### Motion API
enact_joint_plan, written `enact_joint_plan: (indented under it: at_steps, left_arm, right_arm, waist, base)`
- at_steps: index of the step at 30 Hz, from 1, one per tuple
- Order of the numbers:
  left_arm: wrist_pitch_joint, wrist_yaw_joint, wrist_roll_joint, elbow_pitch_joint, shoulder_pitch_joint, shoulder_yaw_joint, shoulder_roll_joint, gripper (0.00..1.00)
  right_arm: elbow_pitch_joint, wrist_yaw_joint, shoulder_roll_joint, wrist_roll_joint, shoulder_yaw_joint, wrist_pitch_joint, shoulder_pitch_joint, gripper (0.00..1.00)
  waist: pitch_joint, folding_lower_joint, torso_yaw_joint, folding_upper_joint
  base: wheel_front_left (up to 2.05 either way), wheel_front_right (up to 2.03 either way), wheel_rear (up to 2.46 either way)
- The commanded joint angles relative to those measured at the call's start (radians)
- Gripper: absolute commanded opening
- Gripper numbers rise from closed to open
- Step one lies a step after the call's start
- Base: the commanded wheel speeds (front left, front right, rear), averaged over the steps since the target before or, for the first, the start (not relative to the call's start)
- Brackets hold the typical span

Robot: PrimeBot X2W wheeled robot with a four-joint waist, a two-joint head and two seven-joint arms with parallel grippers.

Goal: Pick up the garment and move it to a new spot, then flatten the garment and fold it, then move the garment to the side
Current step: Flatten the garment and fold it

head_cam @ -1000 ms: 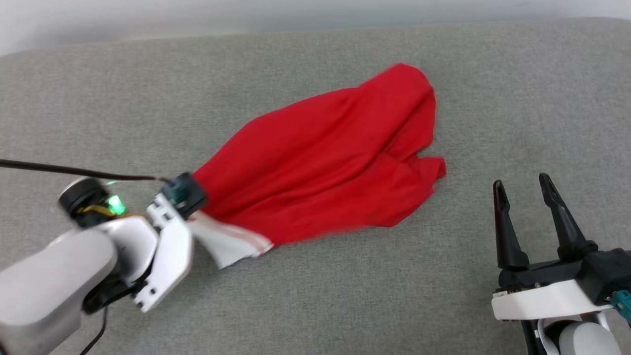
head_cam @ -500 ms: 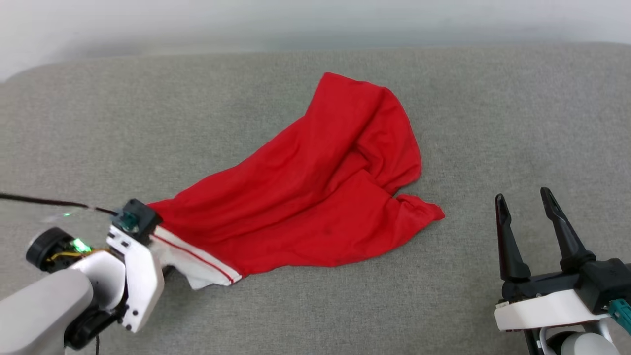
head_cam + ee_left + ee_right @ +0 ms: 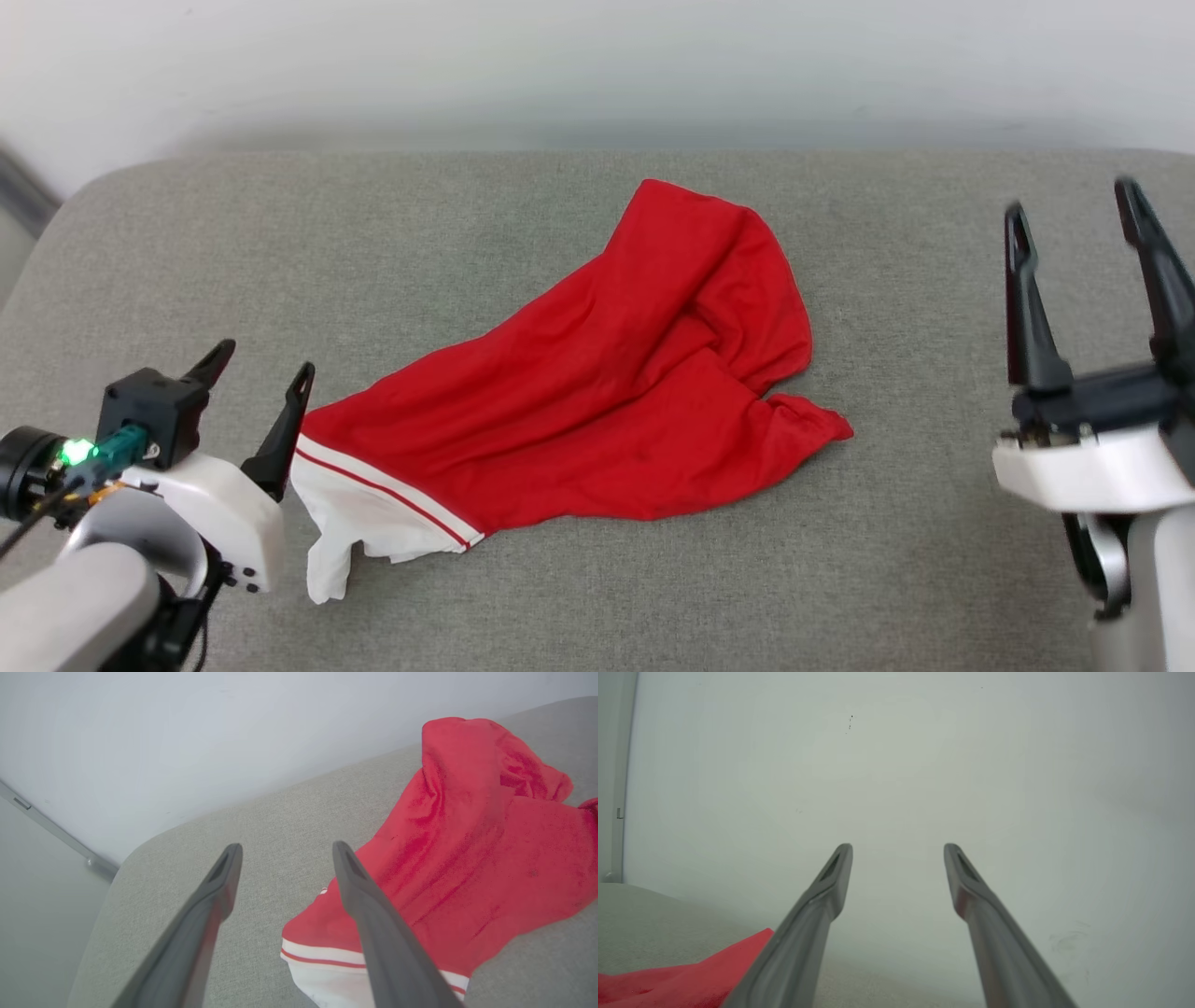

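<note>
The garment, red with a white sleeve and red-striped trim at its near-left end, lies crumpled on the grey cushioned surface. No lettering shows on the upturned side. My left gripper stands open just left of the white sleeve, nothing between its fingers. In the left wrist view the garment lies to the right of the open left gripper, whose right finger crosses in front of the trim. My right gripper is raised at the right, open and empty. A corner of the garment shows left of the right gripper.
The grey surface has a rounded far-left corner and ends at a pale wall behind it. A bare stretch of cushion lies between the garment and my right gripper.
My left gripper has opened and let go of the white sleeve, which now lies on the surface. The right gripper has risen. The head camera has tilted up, showing more wall.
</note>
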Motion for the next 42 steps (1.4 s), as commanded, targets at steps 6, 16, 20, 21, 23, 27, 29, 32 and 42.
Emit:
enact_joint_plan:
  at_steps: [6,16,20,21,23,27,29,32,42]
  left_arm:
    - [-0.105,0.165,0.071,-0.045,0.116,0.13,-0.114,1.0]
    - [-0.105,0.213,0.379,-0.105,0.332,0.452,-0.365,1.0]
    - [-0.105,0.187,0.48,-0.11,0.4,0.568,-0.464,1.0]
    - [-0.105,0.177,0.5,-0.111,0.412,0.597,-0.49,1.0]
    - [-0.105,0.153,0.538,-0.113,0.431,0.646,-0.536,1.0]
    - [-0.105,0.092,0.609,-0.113,0.447,0.724,-0.628,1.0]
    - [-0.105,0.057,0.64,-0.11,0.445,0.753,-0.67,1.0]
    - [-0.105,0.004,0.678,-0.101,0.428,0.791,-0.728,1.0]
    - [-0.105,-0.141,0.778,-0.065,0.379,0.893,-0.869,1.0]
  right_arm:
    - [0.133,0.0,-0.137,0.004,0.163,-0.002,-0.213,1.0]
    - [0.367,0.0,-0.333,0.227,0.629,0.261,-0.515,1.0]
    - [0.368,0.0,-0.41,0.414,0.875,0.499,-0.666,1.0]
    - [0.365,0.0,-0.422,0.462,0.934,0.559,-0.701,1.0]
    - [0.359,0.0,-0.442,0.541,1.032,0.667,-0.774,1.0]
    - [0.365,0.0,-0.447,0.721,1.191,0.87,-0.895,1.0]
    - [0.376,0.0,-0.442,0.777,1.241,0.937,-0.947,1.0]
    - [0.414,0.0,-0.431,0.815,1.286,1.004,-0.991,1.0]
    - [0.504,0.001,-0.406,0.795,1.326,1.116,-0.824,1.0]
  waist:
    - [0.027,0.0001,0.005,0.0]
    - [0.063,0.0001,0.019,0.0]
    - [0.094,0.0001,0.027,0.0]
    - [0.104,0.0001,0.03,0.0]
    - [0.127,0.0001,0.038,0.0]
    - [0.179,0.0001,0.055,0.0]
    - [0.207,0.0001,0.067,0.0]
    - [0.25,0.0001,0.083,0.0]
    - [0.335,0.0001,0.116,0.0]
  base:
    - [0.0,0.0,0.0]
    - [0.0,0.0,0.0]
    - [0.0,0.0,0.0]
    - [0.0,0.0,0.0]
    - [0.0,0.0,0.0]
    - [0.0,0.0,0.0]
    - [0.0,0.0,0.0]
    - [0.0,0.0,0.0]
    - [0.0,0.0,0.0]
